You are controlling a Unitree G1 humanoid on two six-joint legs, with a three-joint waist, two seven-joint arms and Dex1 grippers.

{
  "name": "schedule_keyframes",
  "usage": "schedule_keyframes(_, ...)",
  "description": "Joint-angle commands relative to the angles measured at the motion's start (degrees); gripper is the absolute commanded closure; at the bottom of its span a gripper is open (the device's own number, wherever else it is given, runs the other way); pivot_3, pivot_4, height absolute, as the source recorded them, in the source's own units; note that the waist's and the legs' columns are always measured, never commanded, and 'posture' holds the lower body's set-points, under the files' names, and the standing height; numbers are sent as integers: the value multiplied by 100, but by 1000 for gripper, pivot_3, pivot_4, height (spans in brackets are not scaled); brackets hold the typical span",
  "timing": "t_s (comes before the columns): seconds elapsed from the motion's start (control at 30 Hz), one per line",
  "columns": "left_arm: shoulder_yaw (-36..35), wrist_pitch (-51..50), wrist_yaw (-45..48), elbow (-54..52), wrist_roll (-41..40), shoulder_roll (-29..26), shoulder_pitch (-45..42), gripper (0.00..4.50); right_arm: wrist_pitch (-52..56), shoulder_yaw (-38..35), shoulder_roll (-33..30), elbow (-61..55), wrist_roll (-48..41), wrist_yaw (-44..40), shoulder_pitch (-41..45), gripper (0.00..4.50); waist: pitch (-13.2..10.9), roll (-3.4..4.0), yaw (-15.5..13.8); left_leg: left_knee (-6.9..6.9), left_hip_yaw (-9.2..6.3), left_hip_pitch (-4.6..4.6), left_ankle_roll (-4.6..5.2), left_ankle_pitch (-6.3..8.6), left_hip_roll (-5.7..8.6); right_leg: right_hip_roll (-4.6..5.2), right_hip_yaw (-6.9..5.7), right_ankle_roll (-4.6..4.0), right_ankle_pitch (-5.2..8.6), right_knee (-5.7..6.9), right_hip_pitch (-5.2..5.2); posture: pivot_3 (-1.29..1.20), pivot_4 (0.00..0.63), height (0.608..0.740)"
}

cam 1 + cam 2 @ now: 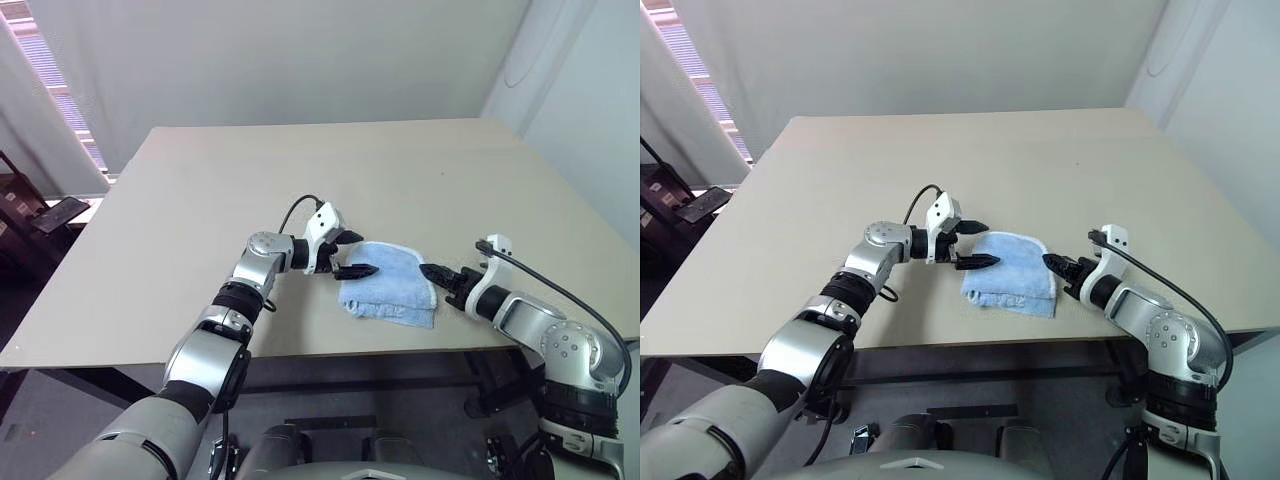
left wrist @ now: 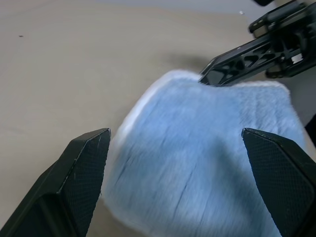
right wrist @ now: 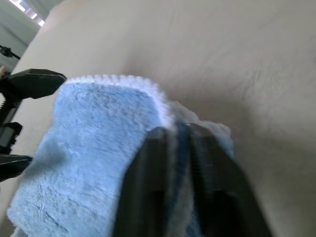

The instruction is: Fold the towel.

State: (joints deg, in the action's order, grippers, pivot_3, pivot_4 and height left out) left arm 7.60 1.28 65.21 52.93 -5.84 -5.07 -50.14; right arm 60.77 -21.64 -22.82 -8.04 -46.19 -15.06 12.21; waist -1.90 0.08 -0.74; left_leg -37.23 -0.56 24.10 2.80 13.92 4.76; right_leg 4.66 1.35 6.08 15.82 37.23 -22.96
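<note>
Towel (image 1: 388, 283), light blue with white edging, lies folded into a compact stack near the front edge of the table (image 1: 200, 190), between our two pincers. Our left gripper (image 1: 352, 254) sits at the stack's left side with its fingers spread to full width and nothing between them; its lower fingertip rests at or just over the cloth's near-left edge, a pose we judge suited to steadying the fold. Our right gripper (image 1: 438, 273) lies just beside the stack's right edge, tips pointing at it. Its fingers are only slightly parted; we cannot tell whether any cloth remains between them.

The head views give the overall layout: both pincers flank the stack, one on each side. The left wrist view adds the wide gap between the left fingers and the right gripper's tip meeting the far rim. The right wrist view shows the layered edge of the fold directly ahead of the right fingers (image 3: 148, 187).
</note>
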Motion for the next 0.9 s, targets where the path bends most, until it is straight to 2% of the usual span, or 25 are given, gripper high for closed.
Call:
schedule_keyframes(0.03,-197,-149,211,-319,-274,-94,-99,0,-65,-92,-112,-372,-214,-258,-6,2148,0,0,4,0,0,0,0,0,0,0,0,0,0,0,1,0,0,736)
schedule_keyframes(0.2,-352,62,-49,-384,-315,-248,-151,0,-114,-379,-401,-622,-423,-466,-94,491,0,0,1,-1,0,-1,0,0,0,0,0,0,0,0,2,0,0,736)
schedule_keyframes(0.33,-751,-61,241,-680,-803,-394,-196,0,-809,-158,-647,-1504,-351,-1208,-306,491,0,0,11,0,0,4,1,0,-3,-3,-1,0,0,0,-4,0,0,736)
schedule_keyframes(0.47,-542,-26,805,-763,-705,-623,-37,0,-1794,635,-920,-1256,470,-1942,-250,491,1,-3,10,-2,2,-4,1,-1,-6,-10,-1,1,0,0,4,0,0,736)
schedule_keyframes(0.57,-564,-122,1169,-643,-812,-588,-24,636,-2109,811,-805,-682,600,-2150,36,1120,1,-4,3,-5,2,-29,0,0,-5,-9,-1,0,0,-2,32,0,0,736)
schedule_keyframes(0.83,-481,205,1083,12,-594,-182,-82,3503,-2549,1269,-639,414,1051,-2470,426,4002,0,-7,-4,-10,2,-29,-11,9,-5,-3,-2,-3,-2,-8,36,0,0,736)
schedule_keyframes(0.9,-367,566,724,359,-316,-49,-72,4282,-2623,1455,-592,584,1207,-2539,394,4500,0,-7,-1,-5,2,-27,-12,9,-5,-3,-2,-3,-2,-8,30,0,0,736)
